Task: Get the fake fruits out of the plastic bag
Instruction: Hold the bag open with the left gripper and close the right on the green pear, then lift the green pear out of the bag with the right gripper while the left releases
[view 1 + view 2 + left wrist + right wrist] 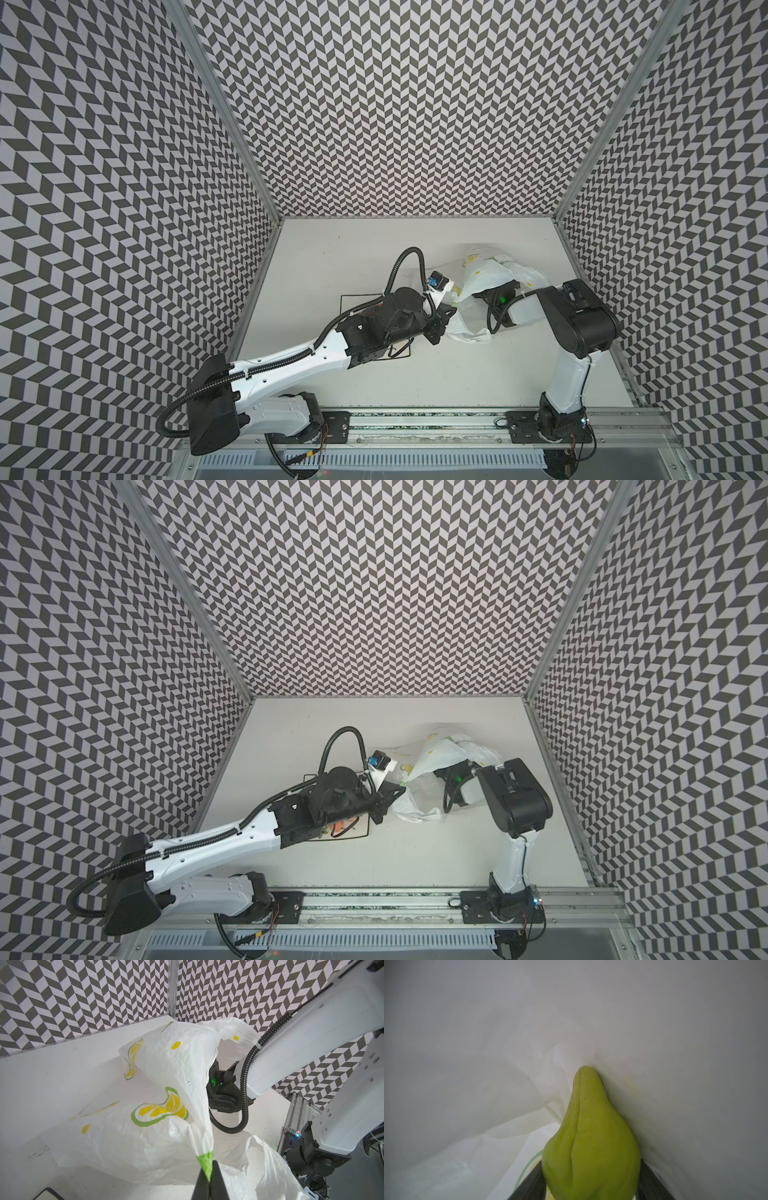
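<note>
Arms, in both top views: left arm (pixel 291 361) stretches to the plastic bag (pixel 484 276) right of centre; right arm (pixel 565 374) is wrist-deep in its mouth. Left wrist view: my left gripper (pixel 208 1178) pinches the bag's green-printed edge. Right wrist view: my right gripper (pixel 591 1186) clamps the green chayote (pixel 591 1136) inside.

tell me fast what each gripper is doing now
left gripper: closed, pinching the bag edge
right gripper: closed on the chayote, inside the bag
</note>
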You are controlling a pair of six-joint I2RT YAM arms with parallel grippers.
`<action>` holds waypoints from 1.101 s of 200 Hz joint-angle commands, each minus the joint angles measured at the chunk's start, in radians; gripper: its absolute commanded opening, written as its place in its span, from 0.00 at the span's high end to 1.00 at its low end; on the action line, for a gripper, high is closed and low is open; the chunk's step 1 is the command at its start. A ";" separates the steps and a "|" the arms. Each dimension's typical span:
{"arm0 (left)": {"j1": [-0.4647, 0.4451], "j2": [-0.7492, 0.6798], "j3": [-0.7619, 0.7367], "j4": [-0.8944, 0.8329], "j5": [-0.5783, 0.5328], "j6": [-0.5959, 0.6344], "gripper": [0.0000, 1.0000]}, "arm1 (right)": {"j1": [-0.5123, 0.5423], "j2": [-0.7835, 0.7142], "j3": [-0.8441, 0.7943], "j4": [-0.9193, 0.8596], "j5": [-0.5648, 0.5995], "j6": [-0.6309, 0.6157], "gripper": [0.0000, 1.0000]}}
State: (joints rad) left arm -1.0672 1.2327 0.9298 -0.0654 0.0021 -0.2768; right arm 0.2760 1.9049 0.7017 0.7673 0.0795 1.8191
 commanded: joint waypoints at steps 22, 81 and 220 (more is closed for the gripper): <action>-0.008 -0.009 -0.006 -0.011 -0.031 0.014 1.00 | -0.012 0.007 0.010 0.045 -0.018 0.019 0.50; -0.005 0.030 0.001 0.008 -0.108 0.014 1.00 | -0.011 -0.101 -0.037 0.099 -0.171 -0.152 0.51; 0.097 0.176 0.104 0.074 -0.169 0.026 1.00 | -0.012 -0.671 -0.403 -0.250 -0.497 -0.587 0.49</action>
State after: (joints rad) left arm -1.0027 1.3872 0.9897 -0.0174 -0.1421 -0.2375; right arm 0.2653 1.3365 0.3252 0.6228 -0.3691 1.3449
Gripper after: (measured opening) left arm 0.047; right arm 0.522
